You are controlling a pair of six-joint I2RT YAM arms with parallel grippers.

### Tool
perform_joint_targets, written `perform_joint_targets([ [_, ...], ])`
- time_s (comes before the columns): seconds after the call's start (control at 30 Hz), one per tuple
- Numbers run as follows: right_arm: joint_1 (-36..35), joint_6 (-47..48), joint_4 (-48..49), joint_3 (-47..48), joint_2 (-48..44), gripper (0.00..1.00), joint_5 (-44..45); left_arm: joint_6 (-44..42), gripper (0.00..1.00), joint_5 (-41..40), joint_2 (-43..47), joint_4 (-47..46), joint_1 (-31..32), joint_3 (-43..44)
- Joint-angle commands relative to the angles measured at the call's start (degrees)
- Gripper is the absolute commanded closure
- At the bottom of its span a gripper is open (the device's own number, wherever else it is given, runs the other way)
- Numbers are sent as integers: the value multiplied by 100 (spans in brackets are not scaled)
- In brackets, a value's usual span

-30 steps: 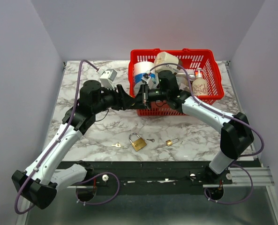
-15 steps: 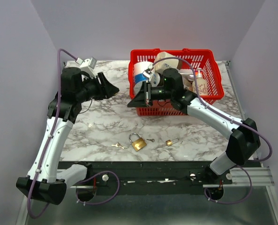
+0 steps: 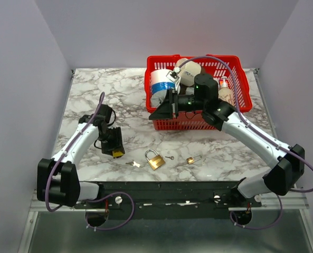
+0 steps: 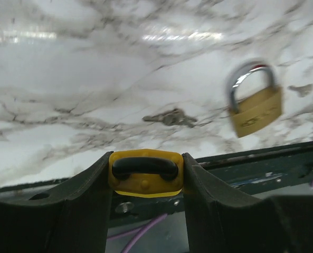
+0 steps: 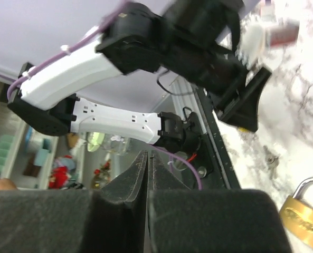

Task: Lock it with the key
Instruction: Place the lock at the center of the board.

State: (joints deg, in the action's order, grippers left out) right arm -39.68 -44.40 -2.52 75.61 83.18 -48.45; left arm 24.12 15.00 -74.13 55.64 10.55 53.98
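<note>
Starting at the near edge of the marble table (image 3: 93,105), the left gripper (image 3: 116,148) hangs low on the left side, just above the top. Its two fingers stand well apart and there is a yellow and black object held between them. Just to its right a silver key (image 3: 133,163) lies flat on the table. A bit more to the right lies the big brass padlock (image 3: 155,159). Then comes a small dark key (image 3: 169,157), and after it a small brass padlock (image 3: 193,159). No key is in a lock, and no key is in a gripper. I cannot tell if the big padlock's hoop is clicked shut or loose. Farther back, the right gripper (image 5: 147,158) is up in the air in front of the red basket (image 3: 182,124). Its fingers are pressed almost together, with only a thin crack, and it holds nothing. The basket stands at the back, a little right of the middle, with a white roll (image 3: 157,83) inside. So the job looks like it is already under way. I think a key has to be picked up, pushed into its padlock and turned. The left gripper looks closest to the silver key.
</note>
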Motion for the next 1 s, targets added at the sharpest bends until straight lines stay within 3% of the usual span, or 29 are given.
perform_joint_targets([
  [0.0,-40,774,-389,340,-292,88,19,216,100,-525,-216,71,-26,-273],
  [0.83,-31,1504,-723,358,-548,82,432,58,95,-481,-1824,70,26,-282],
  [0.97,-31,1575,-750,366,-592,79,459,58,81,-463,-1895,35,44,-282],
])
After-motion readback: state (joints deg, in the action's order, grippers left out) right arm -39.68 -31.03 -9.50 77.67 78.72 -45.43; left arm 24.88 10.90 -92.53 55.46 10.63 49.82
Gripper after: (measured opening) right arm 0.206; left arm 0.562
